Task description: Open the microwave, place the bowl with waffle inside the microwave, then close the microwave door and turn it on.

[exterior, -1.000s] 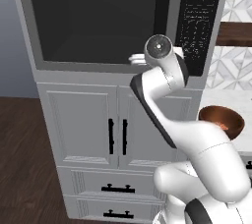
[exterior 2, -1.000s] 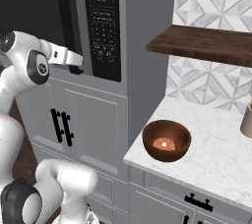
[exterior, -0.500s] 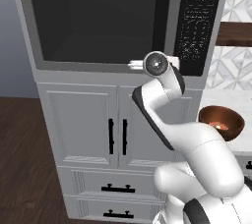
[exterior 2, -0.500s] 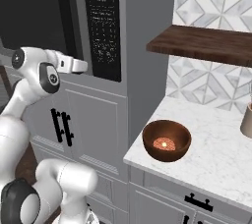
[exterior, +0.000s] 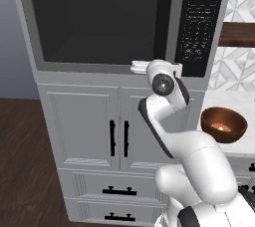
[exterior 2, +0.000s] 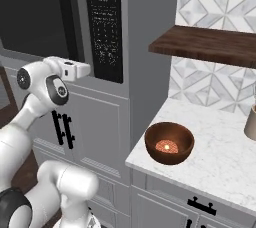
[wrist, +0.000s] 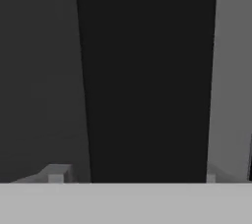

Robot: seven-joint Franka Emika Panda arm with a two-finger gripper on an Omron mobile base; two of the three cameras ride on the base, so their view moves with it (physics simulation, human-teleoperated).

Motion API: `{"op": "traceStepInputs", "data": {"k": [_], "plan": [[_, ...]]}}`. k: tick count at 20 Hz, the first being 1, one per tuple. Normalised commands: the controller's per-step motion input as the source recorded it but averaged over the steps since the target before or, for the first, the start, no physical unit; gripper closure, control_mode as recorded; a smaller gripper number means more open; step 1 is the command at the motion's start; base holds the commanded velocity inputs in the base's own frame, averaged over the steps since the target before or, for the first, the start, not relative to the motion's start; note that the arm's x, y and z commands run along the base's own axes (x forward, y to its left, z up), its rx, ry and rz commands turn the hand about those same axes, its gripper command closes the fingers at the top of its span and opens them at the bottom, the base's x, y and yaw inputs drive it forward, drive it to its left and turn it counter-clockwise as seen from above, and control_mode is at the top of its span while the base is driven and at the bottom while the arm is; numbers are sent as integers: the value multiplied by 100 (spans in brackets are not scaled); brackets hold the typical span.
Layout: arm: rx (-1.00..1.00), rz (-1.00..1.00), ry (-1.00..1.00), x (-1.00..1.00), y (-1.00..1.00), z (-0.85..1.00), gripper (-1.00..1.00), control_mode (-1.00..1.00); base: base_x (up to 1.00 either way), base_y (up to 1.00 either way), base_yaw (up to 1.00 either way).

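Observation:
The grey microwave (exterior: 99,22) is built in above the cabinets, and its microwave door (exterior 2: 35,22) is closed. My gripper (wrist: 133,176) is open at the door's lower right, the black vertical strip (wrist: 147,70) standing between its fingertips (wrist: 56,174). The white hand (exterior: 144,65) reaches in at the door's bottom edge, beside the black keypad panel (exterior: 199,22). Off to the right, the reddish-brown bowl (exterior 2: 169,143) stands on the marble counter (exterior 2: 225,157). An orange-brown waffle (exterior 2: 166,146) lies inside it, and the bowl (exterior: 223,124) is well apart from the gripper.
Grey cabinet doors with black handles (exterior: 118,138) and drawers (exterior: 117,190) sit below the microwave. A dark wooden shelf (exterior 2: 210,44) hangs over the counter against a patterned backsplash. A tan container (exterior 2: 250,122) stands at the counter's far right edge.
The arm has dropped lower and the hand has moved in to the door's lower right by the black strip. Microwave and bowl have not moved.

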Motion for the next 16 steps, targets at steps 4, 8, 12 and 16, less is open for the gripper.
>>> {"op": "traceStepInputs", "data": {"k": [4, 8, 12, 16], "plan": [[15, 14, -1, 91, 19, -16, 100, -100, 0, 0, 0], [16, 25, 5, 79, 70, -4, 100, -100, 0, 0, 0], [5, 23, 18, 50, 100, -9, 100, -100, 0, 0, 0], [-6, 17, 22, 2, 100, -28, 100, -100, 0, 0, 0]]}}
